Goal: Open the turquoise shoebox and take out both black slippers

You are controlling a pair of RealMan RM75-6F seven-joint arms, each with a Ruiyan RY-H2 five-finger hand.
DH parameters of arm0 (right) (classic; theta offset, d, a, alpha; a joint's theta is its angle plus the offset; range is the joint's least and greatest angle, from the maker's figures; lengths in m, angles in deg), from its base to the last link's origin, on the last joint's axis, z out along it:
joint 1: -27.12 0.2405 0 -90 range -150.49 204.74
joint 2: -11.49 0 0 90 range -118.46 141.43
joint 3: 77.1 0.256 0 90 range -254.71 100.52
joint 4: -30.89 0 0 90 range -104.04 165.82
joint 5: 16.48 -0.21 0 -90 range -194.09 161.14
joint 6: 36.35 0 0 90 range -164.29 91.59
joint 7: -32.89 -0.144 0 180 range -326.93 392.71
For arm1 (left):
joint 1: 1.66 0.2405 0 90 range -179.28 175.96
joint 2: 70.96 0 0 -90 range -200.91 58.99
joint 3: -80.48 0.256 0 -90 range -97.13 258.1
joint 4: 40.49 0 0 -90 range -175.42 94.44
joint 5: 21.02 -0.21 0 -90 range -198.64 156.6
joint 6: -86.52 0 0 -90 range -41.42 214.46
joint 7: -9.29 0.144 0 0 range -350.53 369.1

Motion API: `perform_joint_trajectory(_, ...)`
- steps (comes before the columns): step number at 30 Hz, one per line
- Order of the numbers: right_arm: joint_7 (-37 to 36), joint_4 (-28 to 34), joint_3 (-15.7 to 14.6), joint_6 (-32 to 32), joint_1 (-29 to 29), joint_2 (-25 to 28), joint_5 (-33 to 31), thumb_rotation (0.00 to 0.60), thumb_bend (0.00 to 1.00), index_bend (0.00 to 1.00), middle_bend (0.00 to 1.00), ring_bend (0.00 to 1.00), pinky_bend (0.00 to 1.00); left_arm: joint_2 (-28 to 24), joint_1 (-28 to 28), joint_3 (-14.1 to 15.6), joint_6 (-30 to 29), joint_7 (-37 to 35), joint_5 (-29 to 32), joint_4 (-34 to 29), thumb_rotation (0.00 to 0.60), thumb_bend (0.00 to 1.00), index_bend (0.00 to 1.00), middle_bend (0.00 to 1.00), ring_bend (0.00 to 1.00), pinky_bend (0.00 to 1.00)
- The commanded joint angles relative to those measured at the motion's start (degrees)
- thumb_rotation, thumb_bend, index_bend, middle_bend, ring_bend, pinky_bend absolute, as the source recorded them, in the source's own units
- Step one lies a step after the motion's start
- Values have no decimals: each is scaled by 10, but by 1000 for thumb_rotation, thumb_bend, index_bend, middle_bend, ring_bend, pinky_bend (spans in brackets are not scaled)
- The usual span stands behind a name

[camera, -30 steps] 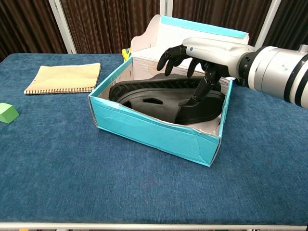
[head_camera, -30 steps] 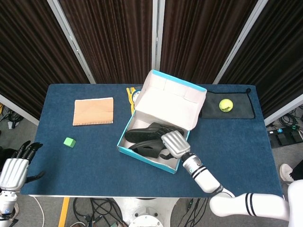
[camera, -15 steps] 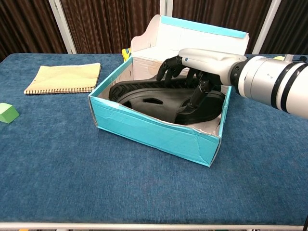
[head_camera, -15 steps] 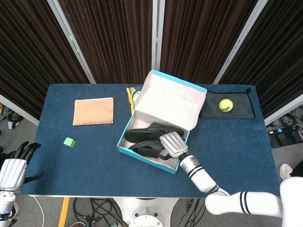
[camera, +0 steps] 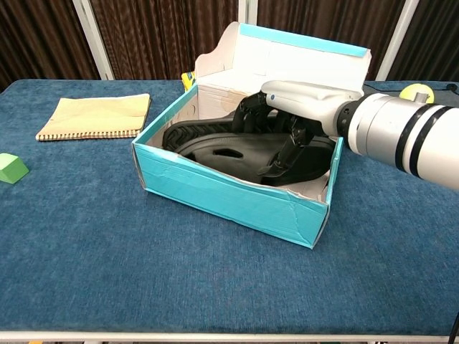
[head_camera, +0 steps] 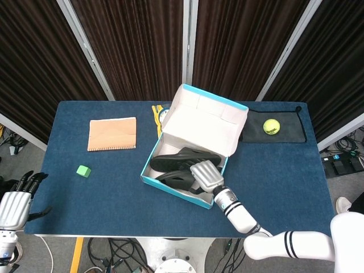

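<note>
The turquoise shoebox [head_camera: 147,172] [camera: 222,193] stands open mid-table, its white-lined lid [head_camera: 202,122] [camera: 287,50] tipped up at the back. Two black slippers lie inside, one [head_camera: 182,159] toward the lid and one [head_camera: 173,180] [camera: 215,147] toward the front wall. My right hand [head_camera: 207,175] [camera: 297,100] reaches down into the box at its right end. Its fingers curl behind the slipper's far edge and the thumb presses on the near top, so it grips that slipper. My left hand [head_camera: 14,202] hangs off the table's front left corner, fingers apart, holding nothing.
A tan spiral notebook [head_camera: 112,134] [camera: 97,115] lies at the back left, with a small green cube [head_camera: 83,170] [camera: 11,167] nearer the front. A yellow tennis ball [head_camera: 271,125] [camera: 410,91] sits on a black cloth [head_camera: 287,135] at the back right. A yellow item [head_camera: 159,111] pokes out behind the box.
My right hand has come down from above the box into it, and its fingers have closed around the slipper. The left hand has barely shifted.
</note>
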Motion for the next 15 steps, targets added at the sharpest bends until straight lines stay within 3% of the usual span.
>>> perform_joint_trajectory(1, 3, -2, -1, -4, 0, -4, -1, 600, 101, 327, 326, 233, 340, 0, 0, 0, 0, -1, 1, 2, 600, 13, 157, 156, 81, 289)
perform_joint_trajectory(15, 16, -24, 6, 12, 16, -14, -43, 600, 101, 337, 334, 240, 348, 3, 1, 0, 2, -4, 2, 8, 600, 13, 157, 156, 81, 288)
